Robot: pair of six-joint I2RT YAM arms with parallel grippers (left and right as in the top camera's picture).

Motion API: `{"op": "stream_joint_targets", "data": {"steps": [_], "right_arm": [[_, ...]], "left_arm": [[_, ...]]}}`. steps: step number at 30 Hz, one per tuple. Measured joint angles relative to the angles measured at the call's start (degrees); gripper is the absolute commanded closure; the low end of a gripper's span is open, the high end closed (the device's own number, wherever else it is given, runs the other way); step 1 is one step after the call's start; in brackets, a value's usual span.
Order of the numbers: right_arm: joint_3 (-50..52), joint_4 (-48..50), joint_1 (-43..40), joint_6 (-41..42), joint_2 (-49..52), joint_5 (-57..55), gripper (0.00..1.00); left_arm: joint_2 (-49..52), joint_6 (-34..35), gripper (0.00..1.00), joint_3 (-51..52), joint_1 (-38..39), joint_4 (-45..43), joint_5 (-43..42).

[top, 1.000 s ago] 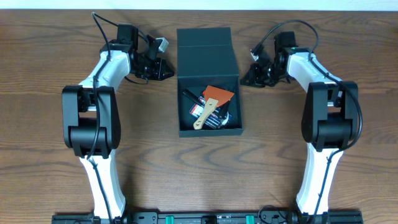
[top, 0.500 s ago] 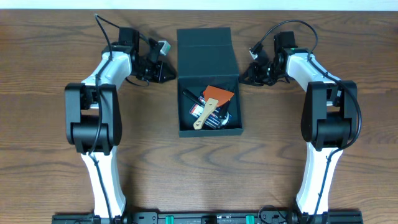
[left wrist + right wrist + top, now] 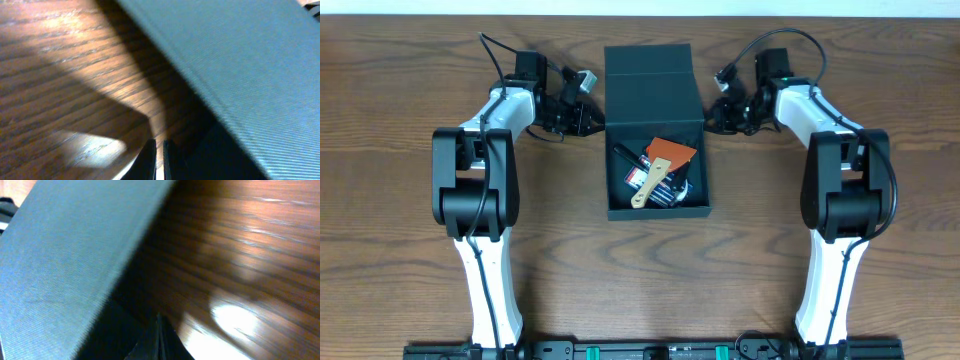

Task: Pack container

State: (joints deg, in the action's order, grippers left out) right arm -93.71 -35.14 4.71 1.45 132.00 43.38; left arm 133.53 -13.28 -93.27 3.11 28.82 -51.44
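A dark wooden table (image 3: 400,250) seen from above, with two white-and-black robot arms rising from its near edge, one on each side. Both arms reach away toward the far half of the table and bend inward.

Between them, about midway across, sits the container (image 3: 658,211), a dark teal-green square box, open at the top. Inside lies a scraper (image 3: 660,165) with an orange blade and a pale wooden handle, resting diagonally on blue-and-white printed packs and a few dark hand tools (image 3: 632,160) that are too jumbled to tell apart.

Beyond the open compartment, the container's hinged lid (image 3: 650,85) is folded back away from the arms and lies flat toward the table's far edge.

The left gripper (image 3: 592,122) sits just beside the left side of the box, near where lid meets body. Its fingertips (image 3: 147,162) are pressed together with only a sliver between them, holding nothing, low over the wood with the teal wall close by.

The right gripper (image 3: 712,122) mirrors it just beside the right side. Its fingertips (image 3: 150,342) are closed together too, empty, next to the teal wall.
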Motion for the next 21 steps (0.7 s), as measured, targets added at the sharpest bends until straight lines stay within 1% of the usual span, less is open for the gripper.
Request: {"op": "stream_joint_targets", "data": {"steps": [7,11,17,21], "right_arm": [[0.00,1.53,1.86,-0.02,0.00,0.26,0.99],[0.00,1.75,1.95,-0.02,0.00,0.44,0.99],[-0.33,1.95,1.95,0.00,0.00,0.52,0.99],[-2.58,1.44,1.92,-0.02,0.00,0.55,0.99]], "left_arm": [[0.00,0.94,0.94,0.00,0.00,-1.33,-3.76],[0.02,1.79,0.95,-0.28,-0.07,-1.25,-4.55],[0.20,2.89,0.94,-4.02,-0.42,0.24,-5.84],[0.22,3.02,0.94,-7.26,-0.57,2.21,-6.08]]}}
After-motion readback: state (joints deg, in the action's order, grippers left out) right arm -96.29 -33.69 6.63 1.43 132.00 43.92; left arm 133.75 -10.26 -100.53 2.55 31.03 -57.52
